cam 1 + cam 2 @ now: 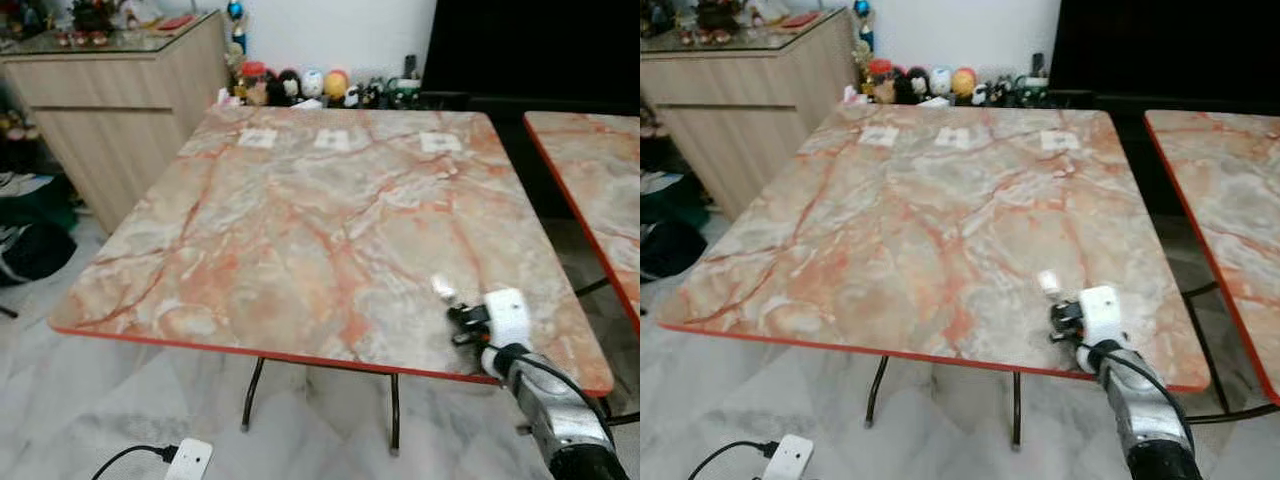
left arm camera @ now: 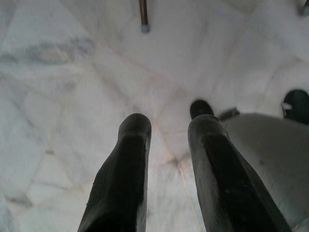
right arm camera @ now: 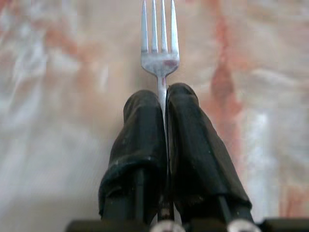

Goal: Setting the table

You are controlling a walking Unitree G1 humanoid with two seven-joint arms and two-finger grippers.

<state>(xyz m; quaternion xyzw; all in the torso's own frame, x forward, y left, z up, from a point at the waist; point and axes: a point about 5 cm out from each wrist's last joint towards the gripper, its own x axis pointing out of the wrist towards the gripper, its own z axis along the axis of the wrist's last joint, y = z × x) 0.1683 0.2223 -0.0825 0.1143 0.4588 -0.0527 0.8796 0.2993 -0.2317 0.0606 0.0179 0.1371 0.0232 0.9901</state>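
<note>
The right gripper [image 3: 163, 104] hovers over the near right corner of the orange-veined marble table [image 1: 300, 220], close to its red edge, fingers clamped on a silver metal fork [image 3: 160, 46] pointing farward over open tabletop. The left gripper [image 2: 169, 130] hangs over pale floor, fingers apart.

The marbled desk [image 1: 300, 230] had a red rim. Three white cards [image 1: 333, 140] lay in a row along its far edge.
</note>
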